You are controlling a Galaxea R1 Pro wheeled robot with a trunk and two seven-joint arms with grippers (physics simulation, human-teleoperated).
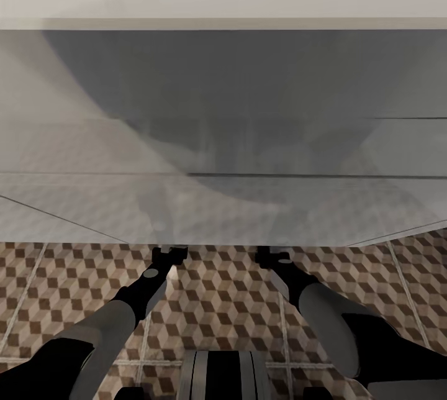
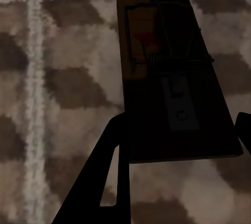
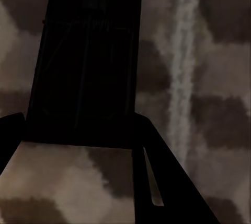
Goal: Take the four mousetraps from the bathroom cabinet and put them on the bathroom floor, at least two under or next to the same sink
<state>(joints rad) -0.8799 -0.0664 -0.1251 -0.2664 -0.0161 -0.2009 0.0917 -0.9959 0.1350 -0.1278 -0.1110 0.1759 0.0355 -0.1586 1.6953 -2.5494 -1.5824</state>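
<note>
At the near edge of the head view sits the robot's dark ribbed trunk, with both arms reaching forward from it over the bathroom floor, whose tiles carry a brown, beige and white cube pattern crossed by pale grout lines. The left arm and the right arm run ahead, side by side, and their wrists disappear under the front edge of a wide white sink, which spreads across the upper part of that view with a grey shadow down its plain front. In the left wrist view, the left gripper pinches a mousetrap between its fingers: one dark finger lies against one long side of the board and the tip of the other just touches the opposite side. The trap is a flat tan board with dark wire, a spring, a small metal plate and a red mark, and it sits over the patterned tiles; whether it is resting on them or held just above them cannot be told. In the right wrist view, the right gripper closes its two fingers around the near end of a second mousetrap, a very dark flat board in deep shadow, again over the tiled floor beside a pale grout line. Beyond the arms, the sink's rim fills the far part of the head view.
</note>
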